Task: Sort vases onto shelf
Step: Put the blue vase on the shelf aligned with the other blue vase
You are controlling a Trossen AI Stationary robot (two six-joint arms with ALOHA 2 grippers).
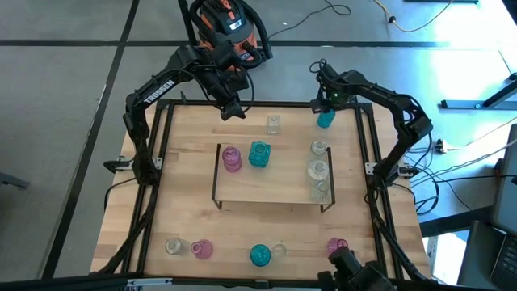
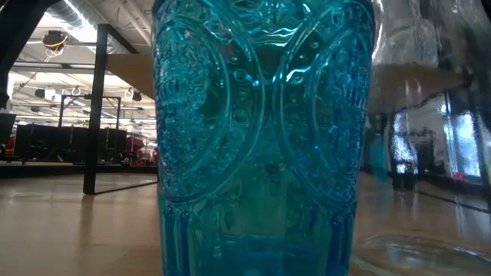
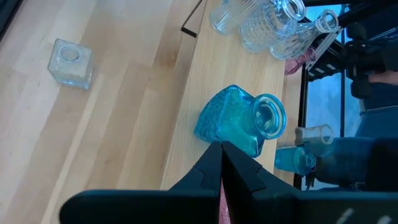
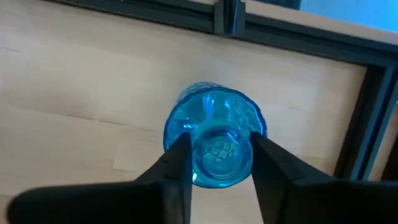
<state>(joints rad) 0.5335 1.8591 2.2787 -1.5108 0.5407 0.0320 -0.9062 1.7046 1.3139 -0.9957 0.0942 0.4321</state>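
Filling your low view, a teal vase [image 2: 261,138] stands hard against the lens; that one sits at the table's near edge and is not the one in play; look instead to the shelf [image 1: 271,192] mid-table, already carrying pink, teal and clear vases; your target, a blue vase [image 4: 214,144], stands upright off the shelf at the table's far right corner, directly beneath the right gripper [image 4: 217,155], neck pointing up at the wrist; the fingers straddle its neck, partly closed, seemingly touching the glass, though you cannot yet call it a firm hold; the left gripper [image 3: 221,162] hangs shut and empty above the shelf's far edge.
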